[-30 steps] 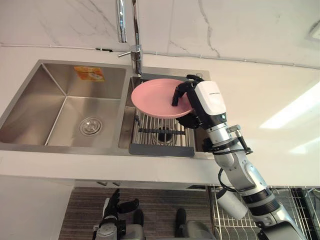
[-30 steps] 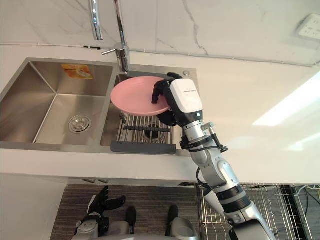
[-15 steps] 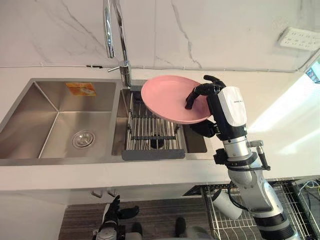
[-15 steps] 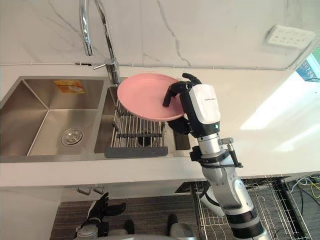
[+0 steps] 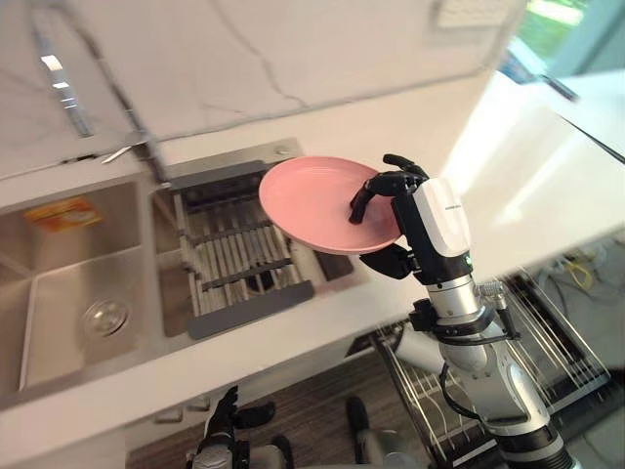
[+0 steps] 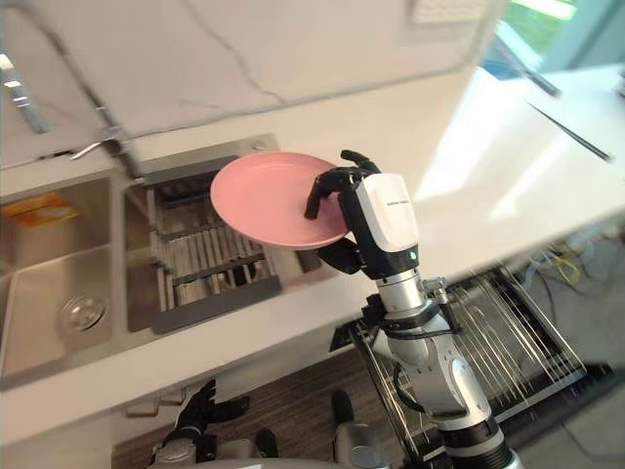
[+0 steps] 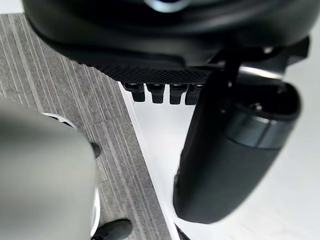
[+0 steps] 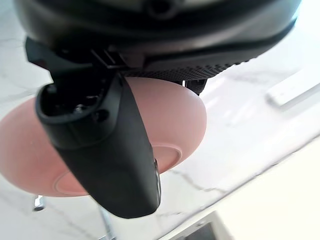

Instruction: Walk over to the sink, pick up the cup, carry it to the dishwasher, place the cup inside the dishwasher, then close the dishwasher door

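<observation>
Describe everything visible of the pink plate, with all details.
The pink plate is round and shallow, smooth like plastic or ceramic, and looks empty. It hangs slightly tilted in the air beside the sink rack, above the counter. The right hand holds its rim, fingers curled over the top, thumb underneath. Nothing else touches it.

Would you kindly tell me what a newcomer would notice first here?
The pink plate, held in the right hand with fingers curled over its rim, hovers over the sink's right edge. Lower right, a wire dishwasher rack stands pulled out; the left hand hangs open in front of the cabinet.
</observation>
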